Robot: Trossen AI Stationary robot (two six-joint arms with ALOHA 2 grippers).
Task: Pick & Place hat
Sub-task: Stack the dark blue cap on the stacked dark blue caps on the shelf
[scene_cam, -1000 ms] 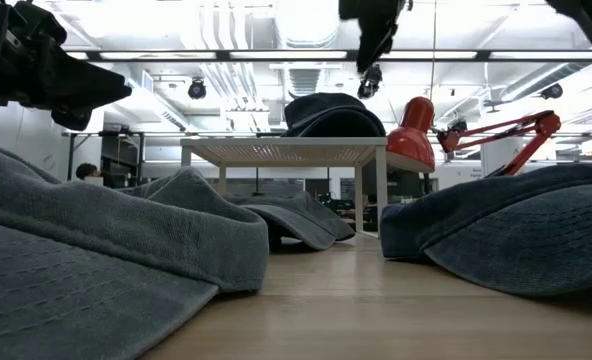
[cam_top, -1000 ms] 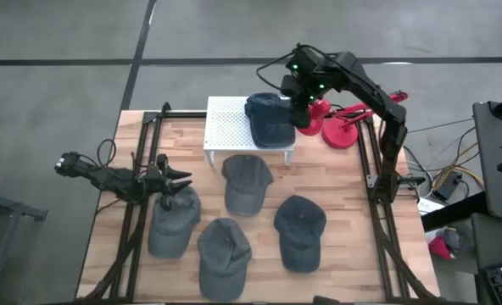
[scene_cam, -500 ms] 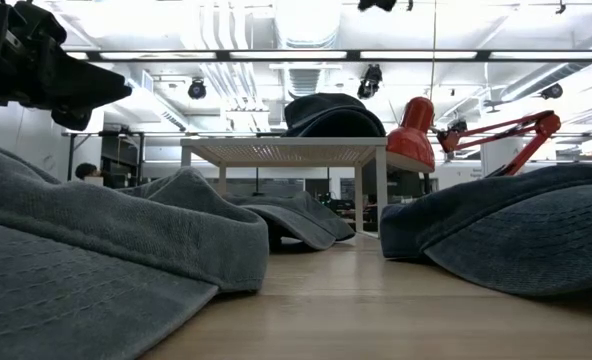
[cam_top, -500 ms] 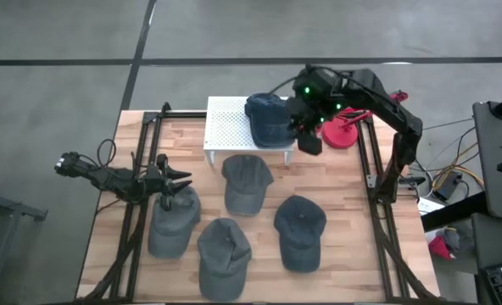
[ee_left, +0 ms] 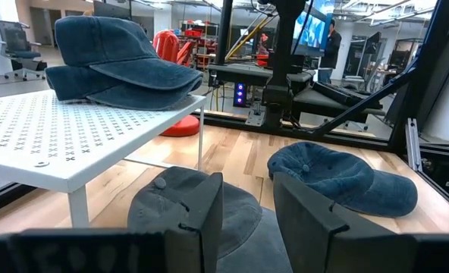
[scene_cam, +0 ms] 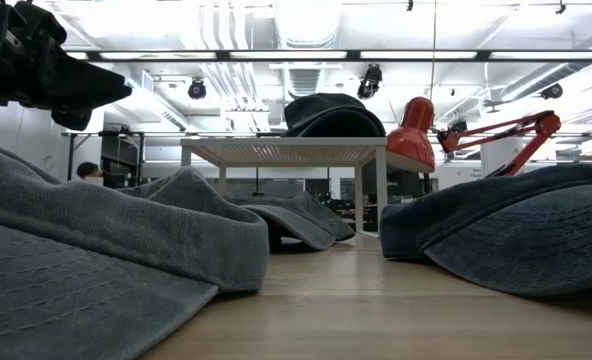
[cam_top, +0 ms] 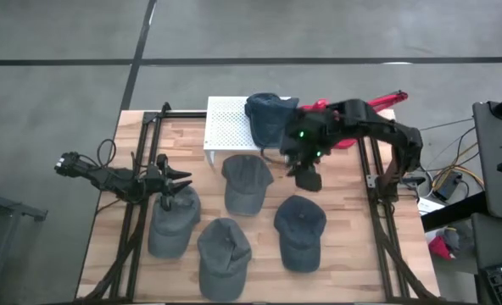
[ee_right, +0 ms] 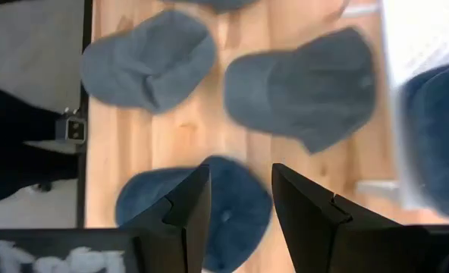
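Several grey-blue caps lie crown up on the wooden table: one in the middle, one toward the right, two near the left. Darker blue caps are stacked on the white perforated stand. My right gripper hovers open above the table between the stand and the right cap, fingers pointing down. My left gripper waits open, level above the near-left cap.
A red desk lamp stands at the far right corner behind my right arm. Black frame rails run along both table sides. Bare wood shows right of the middle cap and along the near edge.
My right gripper has drawn back from over the stacked caps on the stand toward the near edge, ending over the bare wood beside the middle cap, and has left the low view. The stacked caps stay on the stand.
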